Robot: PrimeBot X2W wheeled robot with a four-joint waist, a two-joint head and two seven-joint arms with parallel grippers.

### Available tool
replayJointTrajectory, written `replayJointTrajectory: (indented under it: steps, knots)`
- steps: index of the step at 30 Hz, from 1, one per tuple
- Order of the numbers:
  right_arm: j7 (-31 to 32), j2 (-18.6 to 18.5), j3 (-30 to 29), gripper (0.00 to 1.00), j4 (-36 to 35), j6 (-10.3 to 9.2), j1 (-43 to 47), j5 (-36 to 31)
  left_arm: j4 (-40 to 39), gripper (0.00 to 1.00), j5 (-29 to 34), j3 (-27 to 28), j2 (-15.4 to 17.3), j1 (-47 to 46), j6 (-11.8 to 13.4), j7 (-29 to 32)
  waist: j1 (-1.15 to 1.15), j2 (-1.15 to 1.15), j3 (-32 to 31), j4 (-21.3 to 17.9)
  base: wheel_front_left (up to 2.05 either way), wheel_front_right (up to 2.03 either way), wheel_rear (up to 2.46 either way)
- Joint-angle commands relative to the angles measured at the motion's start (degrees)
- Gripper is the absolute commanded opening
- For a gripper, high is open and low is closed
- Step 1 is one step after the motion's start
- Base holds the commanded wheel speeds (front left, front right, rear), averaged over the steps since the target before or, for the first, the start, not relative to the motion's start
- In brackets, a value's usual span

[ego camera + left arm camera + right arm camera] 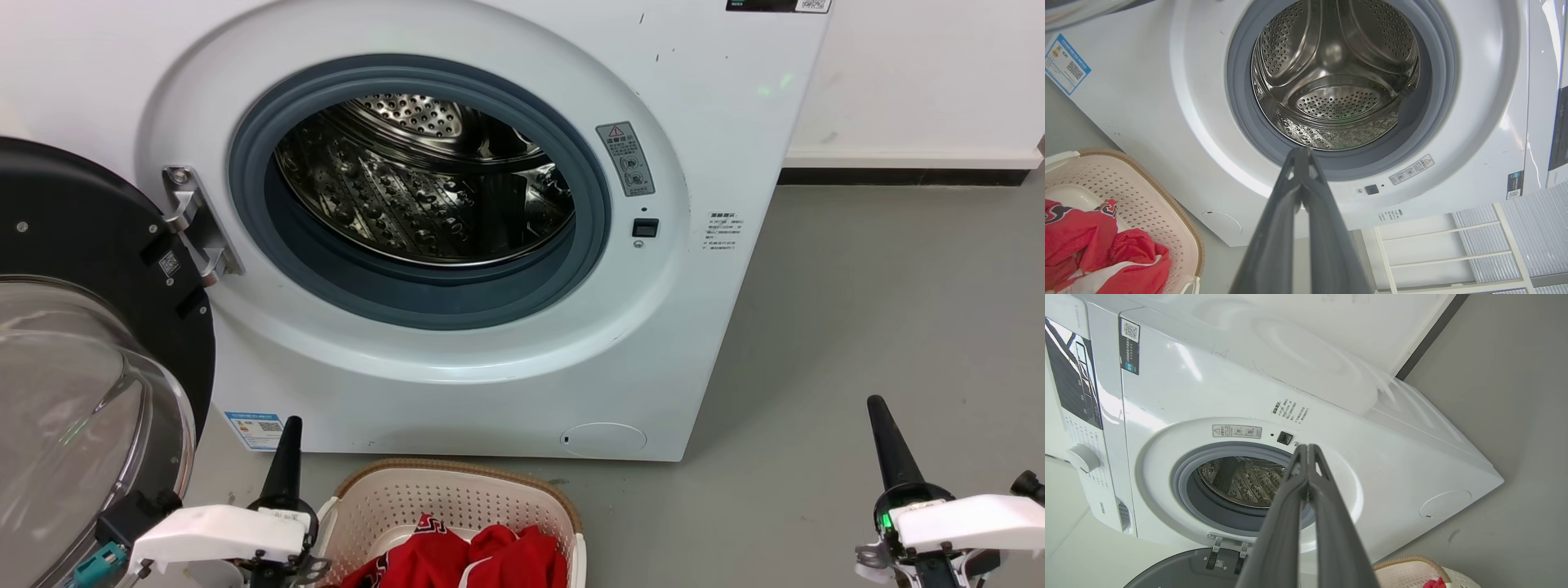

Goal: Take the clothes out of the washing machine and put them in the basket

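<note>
Clothes (pixel 482 559), perhaps two pieces, lie heaped in the basket (pixel 457 498) on the floor (pixel 857 327) before the washer (pixel 718 122), door (pixel 82 229) open. Left gripper (pixel 291 425) and right gripper (pixel 878 404) hover, both closed tight on nothing.

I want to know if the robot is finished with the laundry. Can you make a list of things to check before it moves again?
1. Door swung open, out of the way: ok.
2. Drum has no clothes left: ok as far as it shows; its lowest front part is hidden behind the rim.
3. Red clothes lie inside the basket: ok.
4. Left gripper shut and holding nothing: ok.
5. Right gripper shut and holding nothing: ok.
6. Nothing hanging over the basket rim: cannot tell, its near side is cut off.
</note>
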Motion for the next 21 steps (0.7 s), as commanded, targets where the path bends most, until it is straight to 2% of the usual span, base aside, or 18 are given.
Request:
replayJointTrajectory:
  steps: [1, 21]
  knots:
    - [0.3, -0.4, -0.2, 0.0, -0.2, -0.01, -1.5, 1.5, -0.2, 0.0, -1.4, 0.2, 0.1, -1.3, -0.3, 0.3, 0.0, 0.0, 0.0, 0.0, 0.0, 0.0, 0.0]
    - [3.2, -0.3, -0.6, 0.0, 1.4, -0.02, -3.0, 12.5, 0.9, 0.0, -12.6, 1.6, -0.2, -2.7, -1.1, 3.0, -0.01, 0.0, 0.3, -0.2, 0.0, 0.0, 0.0]
